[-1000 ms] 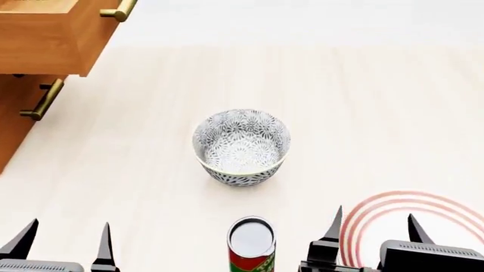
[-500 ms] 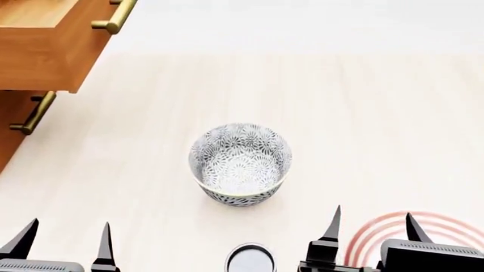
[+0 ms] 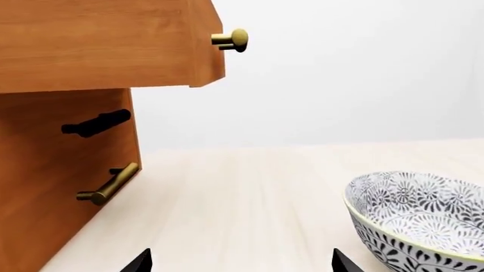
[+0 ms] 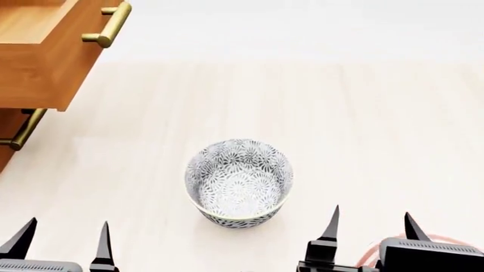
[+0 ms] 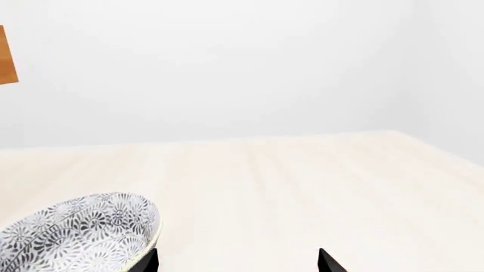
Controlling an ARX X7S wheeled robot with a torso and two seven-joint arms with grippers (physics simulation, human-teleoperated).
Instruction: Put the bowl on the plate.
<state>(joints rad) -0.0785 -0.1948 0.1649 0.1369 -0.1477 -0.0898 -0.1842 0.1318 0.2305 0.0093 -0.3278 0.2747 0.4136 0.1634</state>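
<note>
Bowl (image 4: 239, 182) upright on the table (image 4: 363, 113), mid-way across the head view, taken here as the landmark. Far to its left and behind it, a cabinet (image 4: 30, 62) at the table's edge, with an upper drawer (image 4: 56, 42) pulled out toward the bowl's side. Nearer than the bowl and to its left, left gripper (image 4: 64, 241), fingertips spread, nothing between them. Nearer and to its right, right gripper (image 4: 370, 229), likewise spread and apart from the bowl. Just behind that gripper's body, a sliver of plate (image 4: 368, 253), right of and nearer than the bowl, not touching it.
</note>
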